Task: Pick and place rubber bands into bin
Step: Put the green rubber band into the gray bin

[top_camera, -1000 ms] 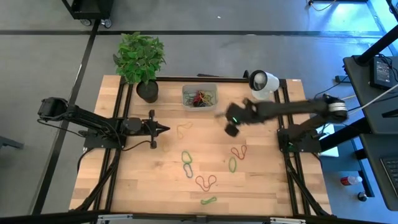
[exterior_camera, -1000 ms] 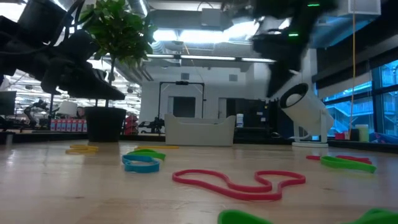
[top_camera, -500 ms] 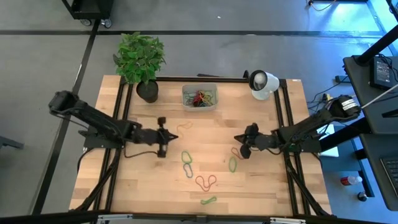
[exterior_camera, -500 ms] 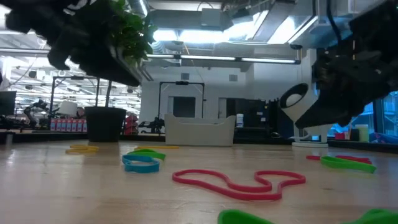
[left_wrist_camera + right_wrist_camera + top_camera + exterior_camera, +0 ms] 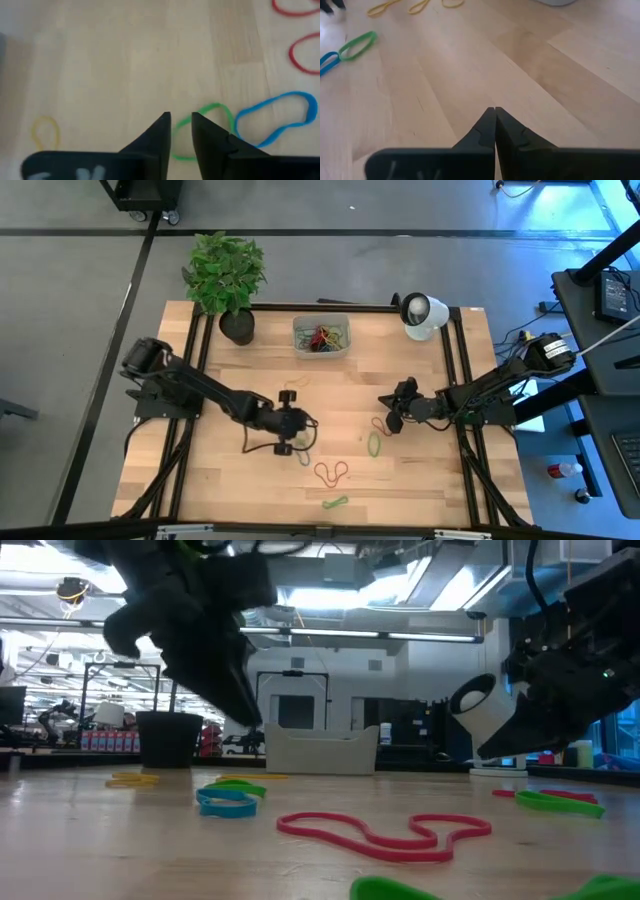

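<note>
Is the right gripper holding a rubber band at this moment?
No. In the right wrist view the right gripper has its fingertips pressed together over bare wood, with no band between them.

Bin (image 5: 321,337) at table's (image 5: 420,480) rear, plant (image 5: 227,275) left, camera (image 5: 423,315) right, rubber bands (image 5: 332,472) in front

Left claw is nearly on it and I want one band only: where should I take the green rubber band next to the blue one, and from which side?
Pinch the green rubber band at the arc farthest from the blue band, coming straight down. It lies flat on the table, and its other end meets the blue loop. The left claw hangs above that arc, slightly open.
</note>
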Motion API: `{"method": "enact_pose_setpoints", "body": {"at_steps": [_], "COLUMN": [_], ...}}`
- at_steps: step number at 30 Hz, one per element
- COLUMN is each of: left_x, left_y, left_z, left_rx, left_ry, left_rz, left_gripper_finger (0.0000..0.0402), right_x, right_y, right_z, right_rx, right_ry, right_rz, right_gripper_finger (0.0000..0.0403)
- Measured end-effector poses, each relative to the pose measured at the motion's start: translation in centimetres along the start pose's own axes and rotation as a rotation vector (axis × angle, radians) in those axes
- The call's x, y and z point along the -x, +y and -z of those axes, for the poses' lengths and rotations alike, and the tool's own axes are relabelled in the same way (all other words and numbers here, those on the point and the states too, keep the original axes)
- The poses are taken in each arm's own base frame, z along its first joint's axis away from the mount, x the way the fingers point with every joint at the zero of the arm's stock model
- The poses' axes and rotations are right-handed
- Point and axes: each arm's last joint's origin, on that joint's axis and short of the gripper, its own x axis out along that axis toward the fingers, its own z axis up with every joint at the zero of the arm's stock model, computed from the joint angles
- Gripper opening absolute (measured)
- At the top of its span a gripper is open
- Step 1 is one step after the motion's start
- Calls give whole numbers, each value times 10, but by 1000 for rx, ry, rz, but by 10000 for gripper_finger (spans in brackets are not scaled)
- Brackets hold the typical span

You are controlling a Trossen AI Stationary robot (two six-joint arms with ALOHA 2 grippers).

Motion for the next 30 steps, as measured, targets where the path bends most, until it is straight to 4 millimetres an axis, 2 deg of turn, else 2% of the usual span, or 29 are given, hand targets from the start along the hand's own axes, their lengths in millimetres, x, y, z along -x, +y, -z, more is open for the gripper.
{"method": "enact_pose_setpoints", "body": {"at_steps": [8, 16, 19, 23, 25, 27, 30], "left_x": [-23, -43, -44, -41, -36, -30, -15], "left_y": [-1, 1, 1, 2, 7, 13, 31], "left_z": [5, 14, 14, 13, 10, -1, -17], "left_rx": [76, 110, 100, 60, 58, 74, 80], "left_ry": [130, 197, 203, 200, 199, 180, 190], "left_rz": [-16, -11, 7, 1, -38, -54, -87], "left_gripper_finger": [119, 128, 102, 21, 8, 4, 3], "right_x": [0, 0, 0, 0, 0, 0, 0], "right_y": [1, 3, 3, 3, 3, 4, 4], "right_z": [-1, -4, -4, -4, -4, -5, -5], "right_rx": [6, 29, 29, 27, 26, 24, 23], "right_ry": [-11, -36, -40, -40, -41, -42, -42], "right_rz": [-8, -26, -29, -30, -30, -31, -32], "right_gripper_finger": [4, 4, 4, 4, 4, 4, 4]}}
